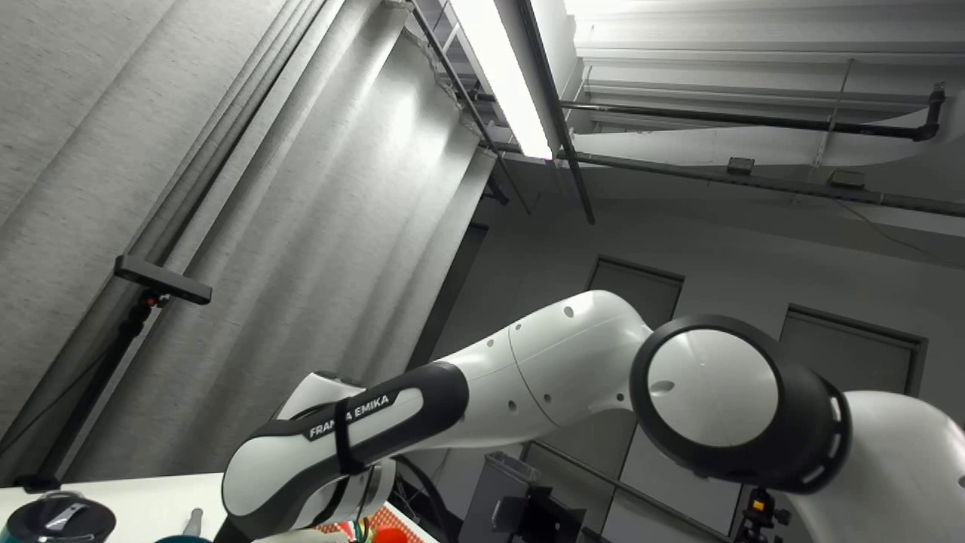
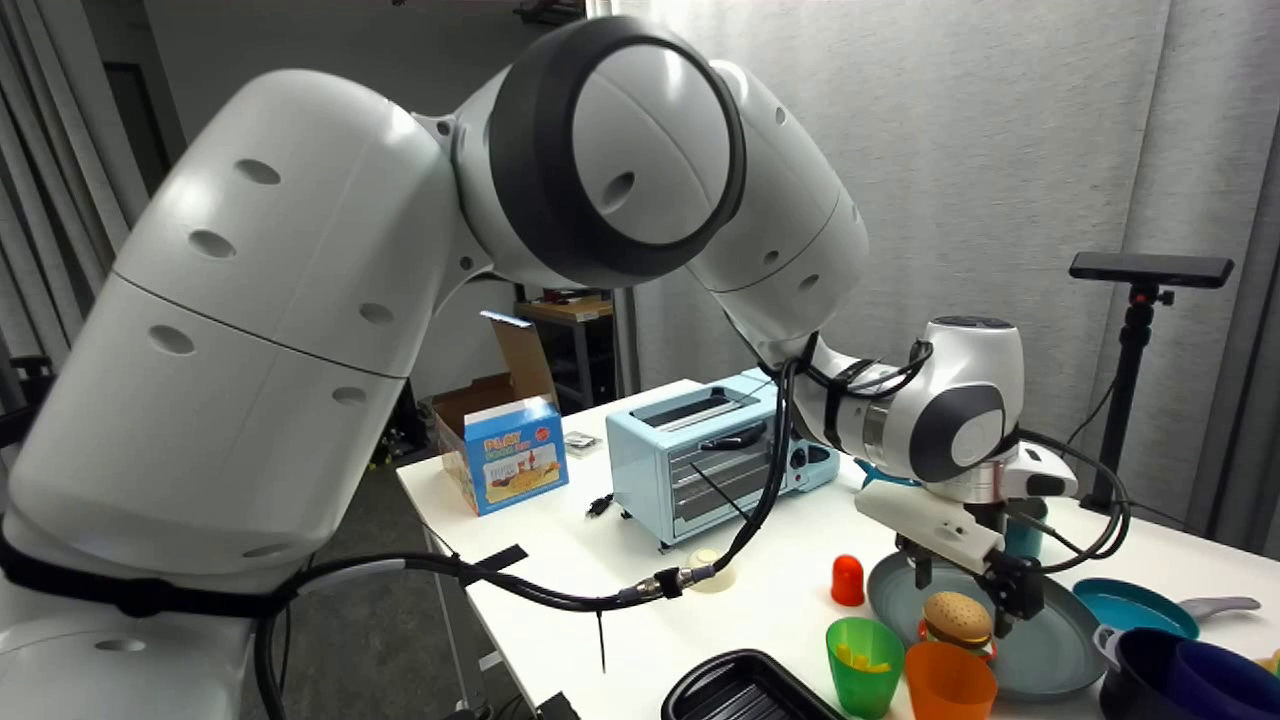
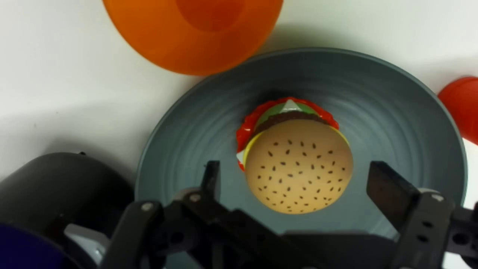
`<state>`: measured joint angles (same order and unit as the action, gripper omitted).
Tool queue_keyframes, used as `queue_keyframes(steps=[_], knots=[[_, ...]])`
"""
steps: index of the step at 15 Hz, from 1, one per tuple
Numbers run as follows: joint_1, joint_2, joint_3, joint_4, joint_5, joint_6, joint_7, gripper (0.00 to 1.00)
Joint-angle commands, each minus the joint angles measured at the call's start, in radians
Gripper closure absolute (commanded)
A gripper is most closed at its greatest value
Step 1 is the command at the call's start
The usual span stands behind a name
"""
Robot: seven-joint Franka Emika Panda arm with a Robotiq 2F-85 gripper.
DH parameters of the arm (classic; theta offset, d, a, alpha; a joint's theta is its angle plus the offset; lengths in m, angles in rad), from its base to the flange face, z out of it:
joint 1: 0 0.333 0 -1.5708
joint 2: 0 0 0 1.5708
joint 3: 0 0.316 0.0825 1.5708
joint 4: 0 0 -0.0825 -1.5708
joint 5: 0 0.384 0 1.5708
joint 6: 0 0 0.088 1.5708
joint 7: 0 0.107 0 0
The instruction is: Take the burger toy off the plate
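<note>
I find the toy burger, its tan bun dotted with seeds, resting on the round grey plate, inside the rim. The black two-fingered gripper stands spread wide to either side, clear of it and holding nothing. A translucent orange cup and a rounded red object stand just beside the plate's edge; a blue-fronted cardboard box stands near a corner of the white table.

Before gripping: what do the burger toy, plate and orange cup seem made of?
Burger toy: probably molded plastic, satin on top, small glints on the red layer. Plate: matte grey, fine concentric rings; ceramic or plastic, the look leaves open. Orange cup: likely plastic, smooth and single-colored.
</note>
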<state>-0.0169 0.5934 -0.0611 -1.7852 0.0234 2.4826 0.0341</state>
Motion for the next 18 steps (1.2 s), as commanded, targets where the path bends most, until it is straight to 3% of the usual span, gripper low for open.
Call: queue_keyframes(steps=[1, 12, 18], knots=[[-0.007, 0.0, 0.008, 0.001, -0.006, -0.002, 0.002, 0.0], [0.011, 0.02, 0.001, 0.004, -0.021, 0.018, 0.018, 0.0], [0.002, 0.08, -0.002, 0.103, -0.023, -0.015, 0.003, 0.0]])
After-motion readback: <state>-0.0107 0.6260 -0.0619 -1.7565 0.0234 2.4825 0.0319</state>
